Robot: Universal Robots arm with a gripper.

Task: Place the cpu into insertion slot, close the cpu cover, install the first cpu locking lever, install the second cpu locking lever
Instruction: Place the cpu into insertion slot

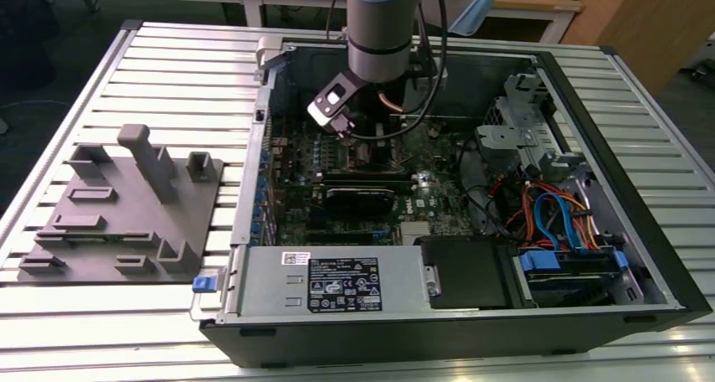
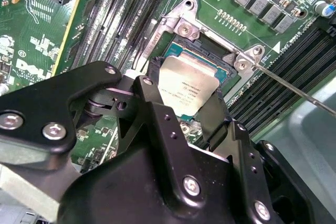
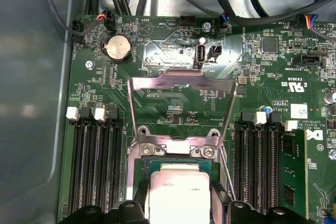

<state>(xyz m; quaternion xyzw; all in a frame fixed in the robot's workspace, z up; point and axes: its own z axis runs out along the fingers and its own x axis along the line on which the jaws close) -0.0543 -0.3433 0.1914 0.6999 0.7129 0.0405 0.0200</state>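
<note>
Exterior view: the arm (image 1: 386, 30) reaches into the case (image 1: 447, 336) around its eleven o'clock. Second wrist view: the gripper (image 2: 185, 98) pinches the cpu (image 2: 188, 83) by its edges over the insertion slot (image 2: 212, 48); the chip likely wants lowering level, with its corners square. First wrist view: the cpu cover (image 3: 181, 78) lies folded back.

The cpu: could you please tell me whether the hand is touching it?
Touching. In the second wrist view the hand clamps the cpu between its fingers, with no gap at either edge.
</note>
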